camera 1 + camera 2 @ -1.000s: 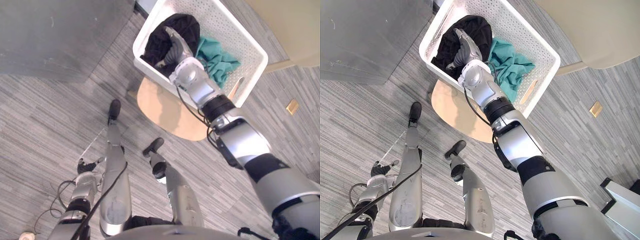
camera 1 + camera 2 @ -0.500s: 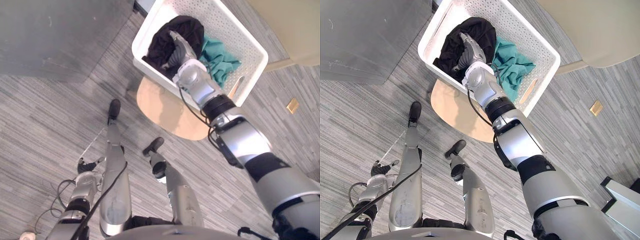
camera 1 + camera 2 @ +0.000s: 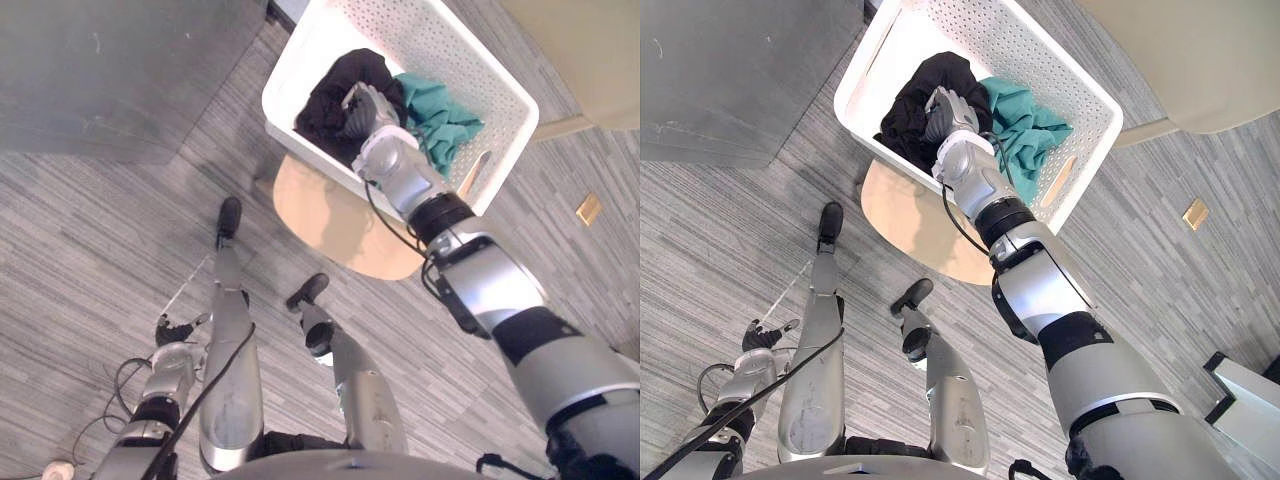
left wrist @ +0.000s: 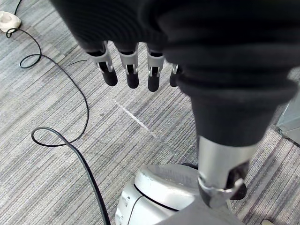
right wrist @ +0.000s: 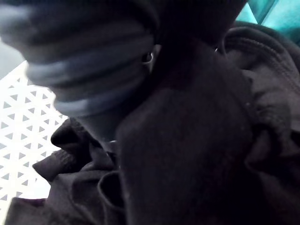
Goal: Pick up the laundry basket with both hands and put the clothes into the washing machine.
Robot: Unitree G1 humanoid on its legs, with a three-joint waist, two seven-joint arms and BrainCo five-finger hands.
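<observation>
A white perforated laundry basket [image 3: 283, 75] sits on a round wooden stool [image 3: 330, 225]. Inside it lie a black garment [image 3: 335, 90] and a teal garment [image 3: 440, 115]. My right hand [image 3: 368, 108] reaches down into the basket, its fingers curled into the black garment, which bunches up against the palm [image 5: 197, 154] in the right wrist view. The basket's wall [image 5: 18, 140] shows just past the cloth. My left hand [image 3: 172, 328] hangs low at my side over the carpet, fingers [image 4: 132, 70] straight and holding nothing.
A large grey cabinet [image 3: 110, 70] stands left of the basket. A beige surface [image 3: 590, 50] lies beyond it at the upper right. A small brass plate [image 3: 588, 208] is set in the grey carpet on the right.
My right hand's fingers have curled from straight onto the black garment, gathering it up. The left hand has not moved.
</observation>
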